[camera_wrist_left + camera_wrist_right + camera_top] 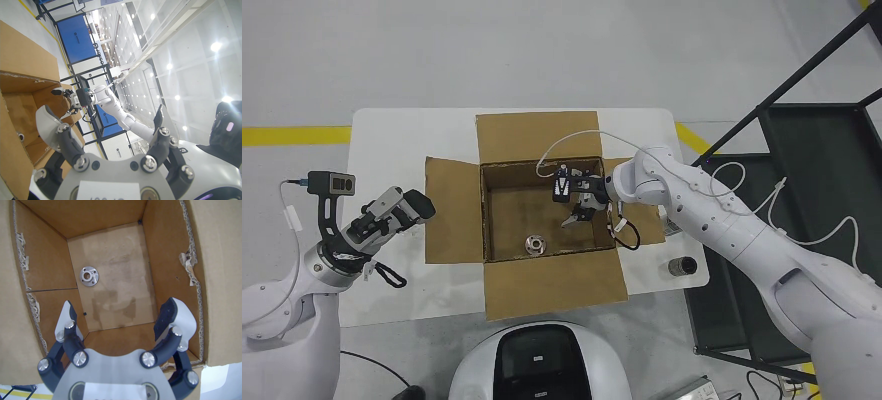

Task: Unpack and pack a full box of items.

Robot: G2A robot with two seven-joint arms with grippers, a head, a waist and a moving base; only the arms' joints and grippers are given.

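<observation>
An open cardboard box [457, 210] with its flaps spread stands in the middle of the white table [402, 140]. On its floor lies one small round metal flange [535, 244] [89, 276] near the front wall. My right gripper [575, 208] [118, 308] hangs over the box's right half, open, nothing between its fingers. It shows in the left wrist view as well, right gripper [60, 105] above the box [28, 56]. My left gripper [402, 210] [102, 115] is open and empty, off the box's left flap, tilted up toward the ceiling.
A dark cylindrical object [682, 266] stands at the table's right edge. A black metal rack [802, 200] is close on the right. The box's torn inner edges [189, 262] line the opening. Two tiny dark specks [84, 313] lie on the box floor.
</observation>
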